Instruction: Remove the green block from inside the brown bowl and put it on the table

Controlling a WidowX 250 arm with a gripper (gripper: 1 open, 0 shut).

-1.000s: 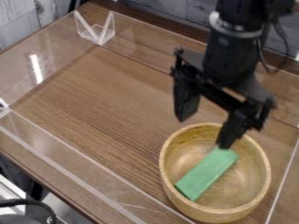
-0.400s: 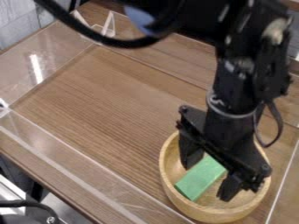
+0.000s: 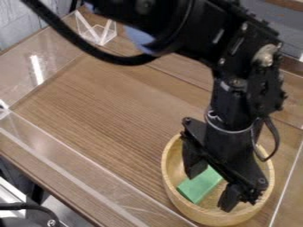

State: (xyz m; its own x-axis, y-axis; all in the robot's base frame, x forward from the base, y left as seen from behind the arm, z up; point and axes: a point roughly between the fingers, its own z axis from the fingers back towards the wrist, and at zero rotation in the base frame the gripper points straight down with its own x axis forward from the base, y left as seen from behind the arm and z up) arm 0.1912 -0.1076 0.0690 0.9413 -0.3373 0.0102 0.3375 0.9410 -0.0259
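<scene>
Tool down inside the brown bowl, pointing straight at its floor, fingers spread wide apart and clamped on nothing yet. Green block lying flat in the bowl's hollow between the two fingers — only its near end visible, the rest hidden behind the black tool body. Hard to say from this angle whether the fingertips already touch the bowl's floor or hang just above it.

Risks from here, as a judgement only:
- Closing too high: fingers could skim over the flat block and come together on air.
- Pressing too low: tips could jam against the curved wood, tip the bowl or push it along the worktop.
- Closing off-centre: the block could pivot, slide up the curved wall and wedge under a finger.
- Lifting with a weak pinch: the smooth bar could slip and drop back into the bowl, or land on the rim and bounce.

Edges and room: bowl set near the front right corner of the worktop, with the thick rim close around the tool on both sides — little slack for sideways correction inside. Wide bare wood to the left and behind the bowl for the set-down. Low clear acrylic wall along the near edge, well apart from that open stretch.
</scene>
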